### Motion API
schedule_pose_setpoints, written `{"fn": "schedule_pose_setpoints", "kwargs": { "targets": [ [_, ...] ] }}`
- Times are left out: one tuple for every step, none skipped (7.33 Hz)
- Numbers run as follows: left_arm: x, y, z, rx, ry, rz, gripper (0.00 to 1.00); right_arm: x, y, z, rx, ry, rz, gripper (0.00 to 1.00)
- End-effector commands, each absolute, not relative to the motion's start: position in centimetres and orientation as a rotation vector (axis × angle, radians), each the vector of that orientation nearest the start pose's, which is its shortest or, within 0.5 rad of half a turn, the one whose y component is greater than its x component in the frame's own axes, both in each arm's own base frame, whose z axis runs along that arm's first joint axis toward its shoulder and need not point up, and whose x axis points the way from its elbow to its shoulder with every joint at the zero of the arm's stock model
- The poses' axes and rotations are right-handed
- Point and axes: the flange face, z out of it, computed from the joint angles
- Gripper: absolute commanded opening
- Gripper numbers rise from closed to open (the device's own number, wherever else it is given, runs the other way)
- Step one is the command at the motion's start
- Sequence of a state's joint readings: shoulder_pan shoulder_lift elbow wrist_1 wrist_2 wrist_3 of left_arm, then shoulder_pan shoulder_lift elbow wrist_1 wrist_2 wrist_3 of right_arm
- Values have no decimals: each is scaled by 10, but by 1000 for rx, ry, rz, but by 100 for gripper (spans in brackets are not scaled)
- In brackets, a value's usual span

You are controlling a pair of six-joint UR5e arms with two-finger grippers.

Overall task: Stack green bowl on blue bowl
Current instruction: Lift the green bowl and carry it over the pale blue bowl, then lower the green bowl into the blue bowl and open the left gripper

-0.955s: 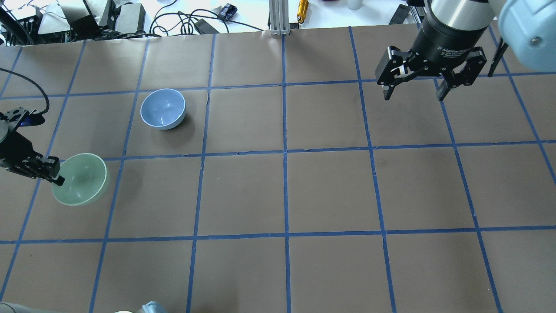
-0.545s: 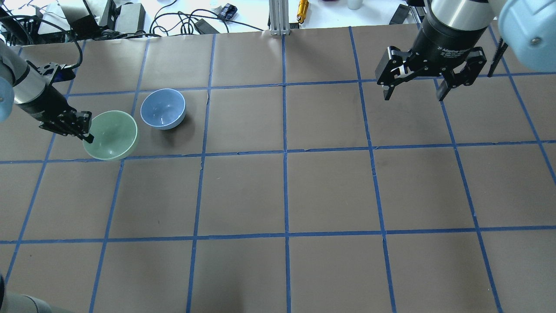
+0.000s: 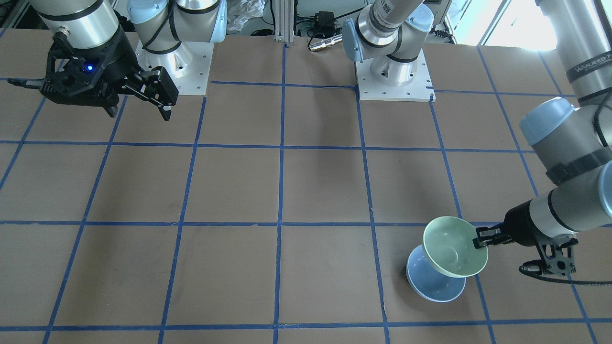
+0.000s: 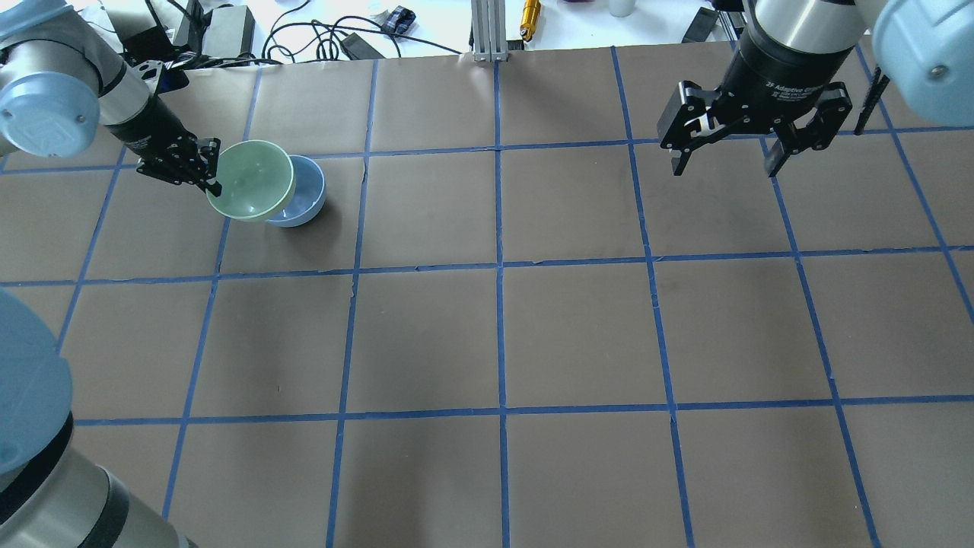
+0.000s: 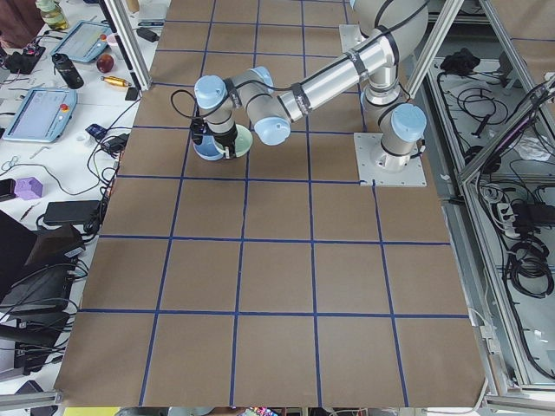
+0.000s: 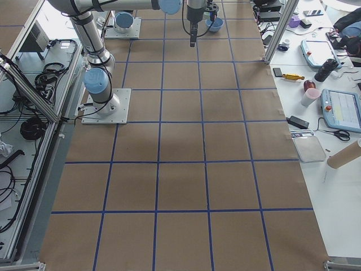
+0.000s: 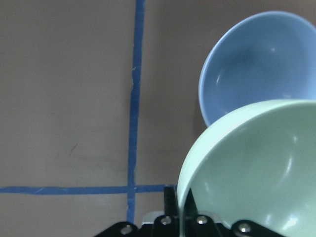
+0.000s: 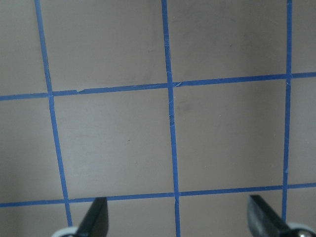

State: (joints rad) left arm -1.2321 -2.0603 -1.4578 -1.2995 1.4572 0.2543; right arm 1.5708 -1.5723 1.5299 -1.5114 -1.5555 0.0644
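Well, I see the green bowl (image 4: 251, 180) held up off the table (image 4: 578, 335), partly over the blue bowl (image 4: 306, 202), which sits on the brown top. Both bowls look empty inside. Blue tape lines (image 4: 498, 266) cross the table. My left gripper (image 4: 213, 183) pinches the green bowl's rim on the side away from the blue bowl. My right gripper (image 4: 724, 171) hangs far off, its jaws spread wide.
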Motion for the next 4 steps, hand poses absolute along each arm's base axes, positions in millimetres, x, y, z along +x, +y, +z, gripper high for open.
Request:
{"fn": "schedule_pose_setpoints", "kwargs": {
  "targets": [
    [83,-688,268,-159,3281,106,0,135,-489,503,101,3125,27,100],
    [78,-691,261,-182,3293,121,0,135,-489,503,101,3125,27,100],
    [75,-692,255,-211,3310,131,0,135,-489,503,101,3125,27,100],
    [75,-693,253,-206,3311,133,0,135,-489,503,101,3125,27,100]
  ]
}}
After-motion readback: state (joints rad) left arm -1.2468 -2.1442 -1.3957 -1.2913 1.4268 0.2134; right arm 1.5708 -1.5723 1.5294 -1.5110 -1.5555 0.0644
